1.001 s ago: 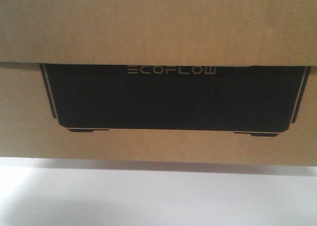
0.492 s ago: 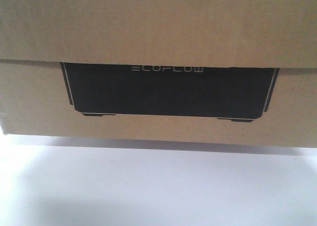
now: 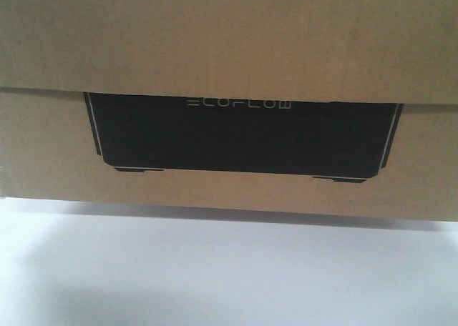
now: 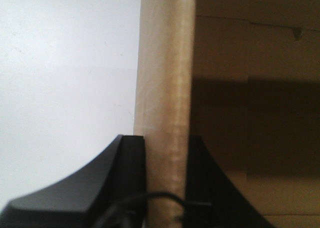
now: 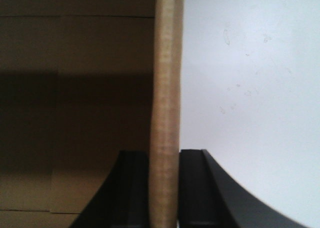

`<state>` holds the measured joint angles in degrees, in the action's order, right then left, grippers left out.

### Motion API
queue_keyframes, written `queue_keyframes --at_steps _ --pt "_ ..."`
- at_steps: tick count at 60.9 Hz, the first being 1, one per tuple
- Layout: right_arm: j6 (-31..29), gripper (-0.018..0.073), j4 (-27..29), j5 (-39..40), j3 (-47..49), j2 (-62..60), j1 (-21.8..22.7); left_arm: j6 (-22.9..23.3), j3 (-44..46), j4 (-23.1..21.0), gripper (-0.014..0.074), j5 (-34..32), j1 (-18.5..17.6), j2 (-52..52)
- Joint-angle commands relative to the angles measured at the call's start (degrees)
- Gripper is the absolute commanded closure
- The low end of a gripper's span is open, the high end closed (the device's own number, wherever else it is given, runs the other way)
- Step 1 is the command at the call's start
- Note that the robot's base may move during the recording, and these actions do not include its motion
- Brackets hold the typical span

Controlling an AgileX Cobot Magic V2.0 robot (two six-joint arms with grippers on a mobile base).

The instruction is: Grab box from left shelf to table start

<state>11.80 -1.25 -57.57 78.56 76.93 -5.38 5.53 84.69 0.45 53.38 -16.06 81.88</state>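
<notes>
Gripping box (image 3: 229,40) walls: left hand (image 4: 165,148) | right hand (image 5: 164,158) | long axis sideways

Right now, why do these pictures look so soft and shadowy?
Front view: the box fills the lens, its ECOFLOW lettering blurred, a soft shadow on the table beneath. Wrist views: the cardboard wall is close and fuzzy; the inside is dark, while the table glares white.

The box (image 3: 229,47) is plain brown cardboard, matt and faintly ribbed, with a flat black printed panel (image 3: 243,136) (its lettering thin and pale). The table (image 3: 229,276) looks smooth, white and slightly sheeny. The left gripper (image 4: 165,153) and right gripper (image 5: 164,160) fingers are smooth black plastic.
</notes>
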Motion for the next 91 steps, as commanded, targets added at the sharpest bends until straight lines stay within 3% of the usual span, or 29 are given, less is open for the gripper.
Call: queue_keyframes --at_steps 1,7,12,14,19,23,24,26,32,38,46,54,60,70,82,91 --pt "-0.4 0.0361 1.8 5.3 2.4 -1.8 -0.1 0.1 2.8 -5.0 0.0625 -6.9 -0.4 -2.7" --pt "-0.4 0.0139 1.7 6.5 2.4 -1.8 -0.1 0.1 2.8 -4.4 0.0456 -6.4 -0.4 -2.7" --pt "-0.4 -0.001 1.7 7.0 2.4 -1.8 -0.1 0.1 2.8 -3.7 0.0218 -6.5 -0.4 -2.7" --pt "-0.4 -0.0046 1.7 7.1 2.4 -1.8 -0.1 0.1 2.8 -3.0 0.0141 -6.5 -0.4 -2.7" --pt "-0.4 -0.0026 1.7 7.0 2.4 -1.8 -0.1 0.2 2.8 -2.2 -0.0002 -6.5 -0.4 -2.7" --pt "-0.4 -0.0024 1.7 7.1 2.4 -1.8 -0.1 0.2 2.8 -1.8 0.0018 -6.5 -0.4 -2.7" --pt "-5.5 0.0475 0.8 6.7 5.6 -11.2 -0.1 0.3 12.2 0.3 0.0696 -3.8 -0.4 -7.1" --pt "-5.4 0.0558 0.8 6.6 5.6 -11.6 -0.1 0.3 12.2 0.4 0.0663 -4.8 -0.4 -7.2" --pt "-5.5 0.0473 0.8 6.8 5.6 -11.8 -0.1 0.3 12.2 0.4 0.067 -8.5 -0.4 -7.1" --pt "-5.5 0.047 0.8 7.1 5.6 -11.6 -0.1 0.2 12.2 2.8 0.0678 -12.6 -0.4 -6.8" --pt "-4.4 0.047 1.3 6.9 5.4 -12.4 -0.1 0.2 11.9 3.6 0.0678 -12.0 -0.4 -7.9" --pt "-4.4 0.0494 0.9 14.0 2.1 -15.9 -0.1 0.8 8.0 3.2 0.0678 -14.7 -0.4 -11.1" --pt "-4.4 0.054 0.5 22.0 -4.1 -20.9 -0.1 0.8 1.1 1.9 0.0678 -20.3 -0.4 -15.8" --pt "-4.4 0.0541 0.0 34.3 -17.4 -30.7 -0.1 0.8 -13.4 1.4 0.0678 -31.7 -0.4 -25.0" --pt "-4.4 0.0541 -0.1 38.2 -32.8 -43.3 -0.1 0.8 -31.5 1.5 0.0678 -45.6 -0.4 -37.1" --pt "-4.4 0.0541 -0.1 40.6 -41.9 -53.3 -0.1 0.8 -42.8 1.5 0.0678 -49.3 -0.4 -46.6"
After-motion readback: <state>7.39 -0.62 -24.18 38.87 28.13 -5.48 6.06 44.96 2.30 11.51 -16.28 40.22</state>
